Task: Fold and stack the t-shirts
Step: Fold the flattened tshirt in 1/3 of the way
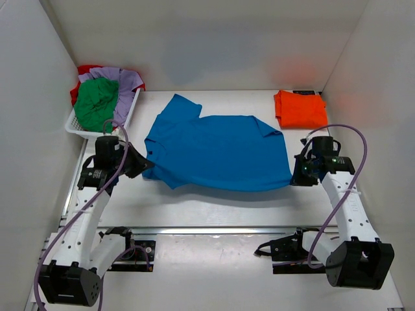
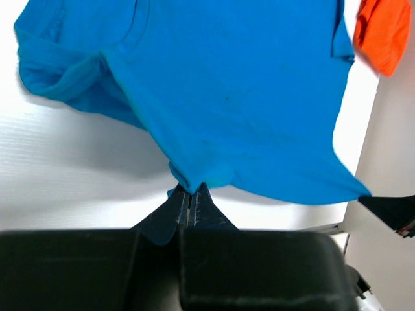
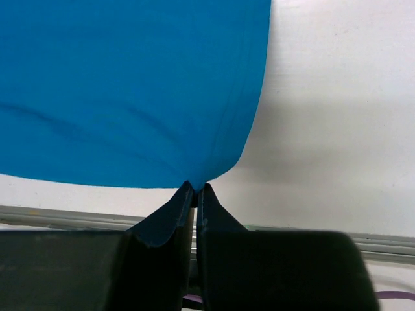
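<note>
- my left end effector (image 1: 147, 166) (image 2: 189, 192) was closed tight, its jaws pinching the near left corner of the blue t-shirt (image 1: 220, 152) (image 2: 227, 97); a small pucker of cloth gathered right at the tips
- my right end effector (image 1: 293, 175) (image 3: 196, 189) was closed nearly all the way, nipping the near right corner of the same shirt (image 3: 130, 84); the cloth fanned out from that pinch in soft creases
- the blue t-shirt lay spread across the middle of the desk (image 1: 214, 210), between my two arms; its near edge ran from one grip to the other, raised a little, with a shadow under it; one sleeve pointed to the far left and the other sat at the near left
- the orange t-shirt (image 1: 299, 109) (image 2: 384, 32) rested folded in the far right corner of the desk, apart from the blue one
- the white basket (image 1: 131, 111) stood in the far left corner, just beyond my left arm; in it were heaped the green t-shirt (image 1: 96, 103) at the front, the lavender t-shirt (image 1: 128, 84) draped over the right side, and the red t-shirt (image 1: 84, 70) showing at the back
</note>
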